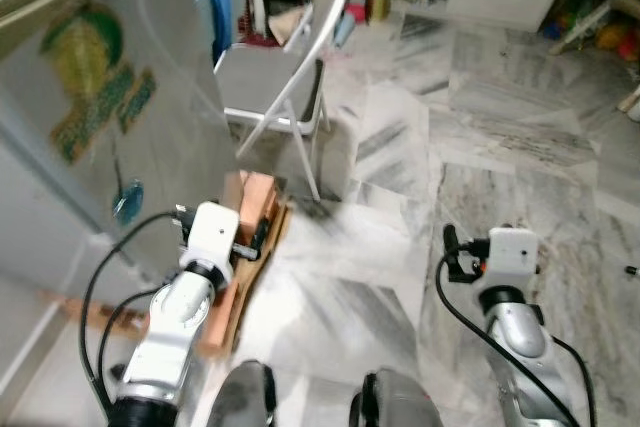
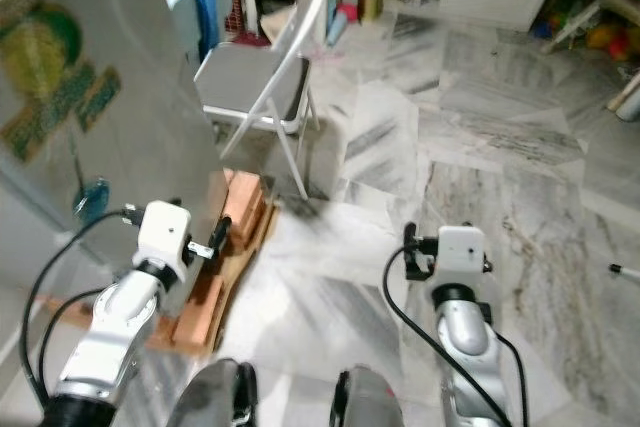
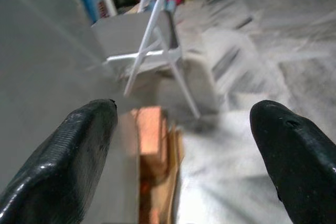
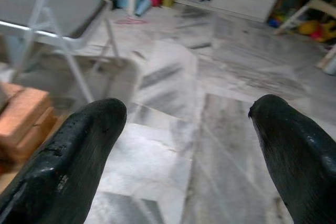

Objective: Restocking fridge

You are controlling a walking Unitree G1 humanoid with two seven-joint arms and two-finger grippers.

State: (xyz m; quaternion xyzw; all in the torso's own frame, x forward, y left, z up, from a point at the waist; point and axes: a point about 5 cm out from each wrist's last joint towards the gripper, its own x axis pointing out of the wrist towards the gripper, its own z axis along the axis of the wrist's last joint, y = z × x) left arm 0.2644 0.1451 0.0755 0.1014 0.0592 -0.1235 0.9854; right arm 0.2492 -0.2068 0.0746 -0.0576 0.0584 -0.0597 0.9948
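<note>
upright fridge door (image 1: 110, 137), left pincer (image 3: 178, 156) agape

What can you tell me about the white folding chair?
The folding chair stands upright and unfolded on the marble floor, beside the grey fridge door. It has thin white tube legs, which look like metal, a flat grey seat and a pale backrest. Nothing sits on the seat. Something blue hangs right behind it; whether they touch is unclear. Bricks on wooden boards lie on the floor just in front of its legs. Neither gripper touches it.
</note>
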